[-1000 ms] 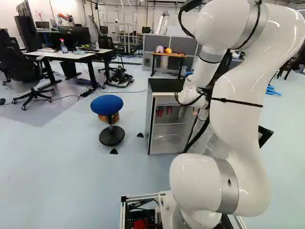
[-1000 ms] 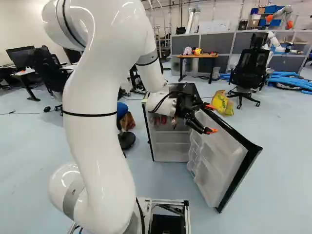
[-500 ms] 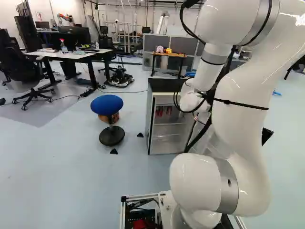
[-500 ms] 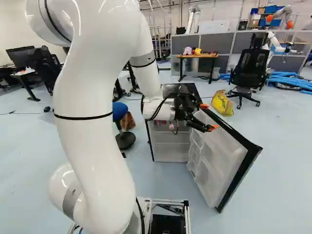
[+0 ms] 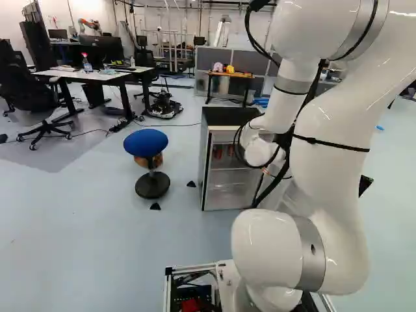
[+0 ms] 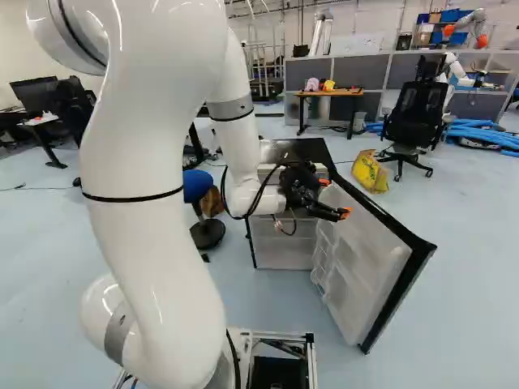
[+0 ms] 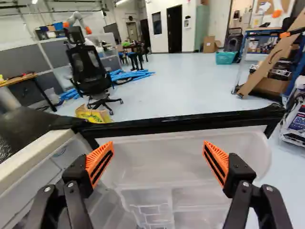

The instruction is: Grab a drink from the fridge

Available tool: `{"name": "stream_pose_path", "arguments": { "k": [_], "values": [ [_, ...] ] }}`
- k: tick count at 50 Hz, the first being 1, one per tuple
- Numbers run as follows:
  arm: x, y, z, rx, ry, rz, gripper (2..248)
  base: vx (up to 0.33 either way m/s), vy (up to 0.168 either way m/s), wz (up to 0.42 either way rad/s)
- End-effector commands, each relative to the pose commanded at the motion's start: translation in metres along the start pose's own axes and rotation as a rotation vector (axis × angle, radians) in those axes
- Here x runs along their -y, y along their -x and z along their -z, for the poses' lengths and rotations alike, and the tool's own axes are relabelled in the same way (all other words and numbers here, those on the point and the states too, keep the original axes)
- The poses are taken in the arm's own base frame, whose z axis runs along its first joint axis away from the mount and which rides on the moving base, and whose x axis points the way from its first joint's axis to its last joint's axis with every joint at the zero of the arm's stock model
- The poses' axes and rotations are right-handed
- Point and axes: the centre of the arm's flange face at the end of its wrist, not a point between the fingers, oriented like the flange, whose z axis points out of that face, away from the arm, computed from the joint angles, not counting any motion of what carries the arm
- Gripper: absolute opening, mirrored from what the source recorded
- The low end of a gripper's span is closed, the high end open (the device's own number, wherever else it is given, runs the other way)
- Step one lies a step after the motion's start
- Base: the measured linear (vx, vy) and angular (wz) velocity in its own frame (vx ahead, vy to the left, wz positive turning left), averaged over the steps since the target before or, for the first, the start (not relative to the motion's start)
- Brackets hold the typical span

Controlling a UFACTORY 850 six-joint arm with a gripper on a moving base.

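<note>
My gripper (image 6: 334, 199) is at the open fridge's front, before the inner side of the door (image 6: 377, 263) in the right base view. In the wrist view the gripper (image 7: 157, 155) stands wide open with nothing between its orange pads; the door's clear shelves (image 7: 162, 157) lie ahead of it, and the fridge body's pale edge (image 7: 33, 151) is beside one finger. The small fridge (image 5: 224, 117) has a dark top in the left base view. Two red cans, one of them here (image 5: 218, 151), show high inside it, partly dimmed; the arm hides the fridge's right part there.
A blue stool (image 5: 145, 142) stands left of the fridge in the left base view. Beyond the door are a yellow bag (image 6: 370, 171), a black chair (image 6: 413, 120) and blue tubes (image 6: 486, 136). Another robot (image 6: 462, 71) stands far back in the right base view.
The arm has swung leftward in the right base view, and its wrist has come lower, drawing the gripper back a little from the door. The base, fridge and door have not moved.
</note>
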Motion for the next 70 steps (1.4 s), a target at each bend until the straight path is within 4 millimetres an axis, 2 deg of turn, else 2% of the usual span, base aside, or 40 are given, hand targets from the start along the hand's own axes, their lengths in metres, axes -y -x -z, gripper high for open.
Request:
{"name": "stream_pose_path", "arguments": {
  "k": [16, 35, 70],
  "values": [
    [-0.011, 0.018, 0.018, 0.046, -0.142, 0.096, 247, 0.0, 0.0, 0.0],
    [-0.016, 0.038, 0.028, 0.1, -0.303, 0.19, 247, 0.0, 0.0, 0.0],
    [0.009, 0.079, 0.031, 0.192, -0.641, 0.329, 247, 0.0, 0.0, 0.0]
  ]
}}
